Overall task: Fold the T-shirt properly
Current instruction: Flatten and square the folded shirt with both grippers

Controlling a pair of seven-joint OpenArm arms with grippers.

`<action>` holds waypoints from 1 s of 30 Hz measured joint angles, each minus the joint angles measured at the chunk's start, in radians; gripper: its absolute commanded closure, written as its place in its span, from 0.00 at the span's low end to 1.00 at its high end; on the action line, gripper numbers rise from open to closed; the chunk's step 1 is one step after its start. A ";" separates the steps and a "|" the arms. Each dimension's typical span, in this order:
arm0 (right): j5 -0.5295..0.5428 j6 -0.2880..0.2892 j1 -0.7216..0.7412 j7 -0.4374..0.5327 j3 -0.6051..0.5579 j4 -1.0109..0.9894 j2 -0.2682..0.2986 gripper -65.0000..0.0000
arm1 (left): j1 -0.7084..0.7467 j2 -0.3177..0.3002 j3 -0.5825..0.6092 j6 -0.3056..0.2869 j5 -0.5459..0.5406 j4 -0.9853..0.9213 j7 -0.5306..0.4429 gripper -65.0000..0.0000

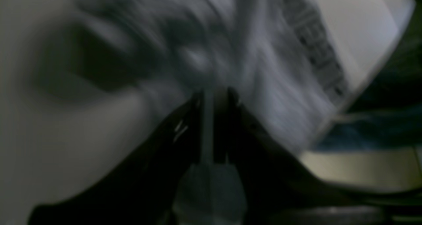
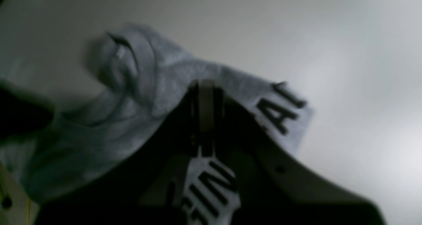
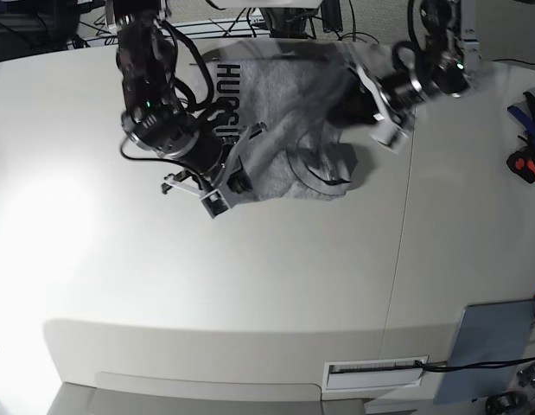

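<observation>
Both my grippers pinch the heather-grey cotton T-shirt [image 3: 284, 112] with black block letters at the far side of the white table [image 3: 250, 285].

My right gripper [image 2: 206, 86] is pressed together on the cloth near the printed letters, and my left gripper [image 1: 214, 93] is closed on a grey fold at the other side. The shirt lies crumpled between my two arms, with the ribbed neck opening facing the near side.
</observation>
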 measured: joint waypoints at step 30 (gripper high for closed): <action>-0.070 -0.095 0.101 -0.038 0.002 -0.262 0.212 1.00 | -0.220 0.009 0.238 0.121 0.352 -0.302 -0.256 0.94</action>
